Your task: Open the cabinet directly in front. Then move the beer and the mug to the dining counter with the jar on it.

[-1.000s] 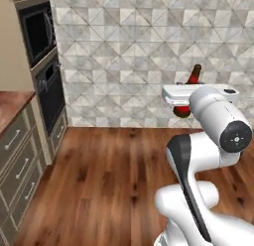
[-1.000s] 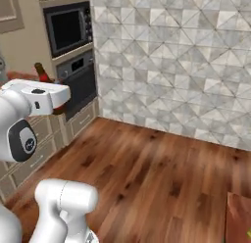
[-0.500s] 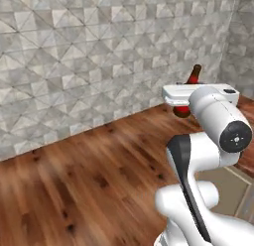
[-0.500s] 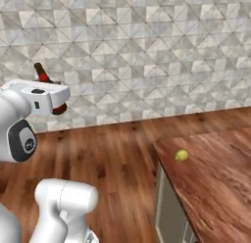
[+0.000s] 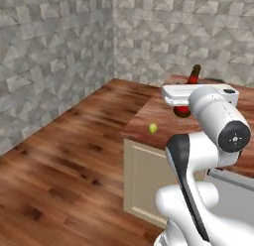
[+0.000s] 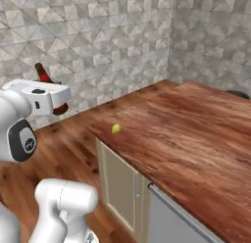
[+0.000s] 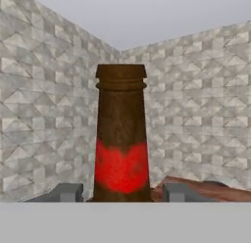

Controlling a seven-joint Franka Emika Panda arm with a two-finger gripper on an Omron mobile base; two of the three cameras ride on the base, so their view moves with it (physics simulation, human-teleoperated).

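A white robot arm's fingers (image 7: 73, 192) pinch a brown beer (image 7: 121, 139) bottle upright, held in the air short of the wooden tabletop (image 6: 196, 134) with a small yellow-green ball (image 6: 116, 129) on it.

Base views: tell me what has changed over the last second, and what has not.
The base has turned, so both views swung off the oven wall and across the tiled wall to the dining counter, now close in front with a small yellow-green fruit on it. That is camera motion, not things moving. The beer stayed upright in the end effector, held out ahead of the arm as before.
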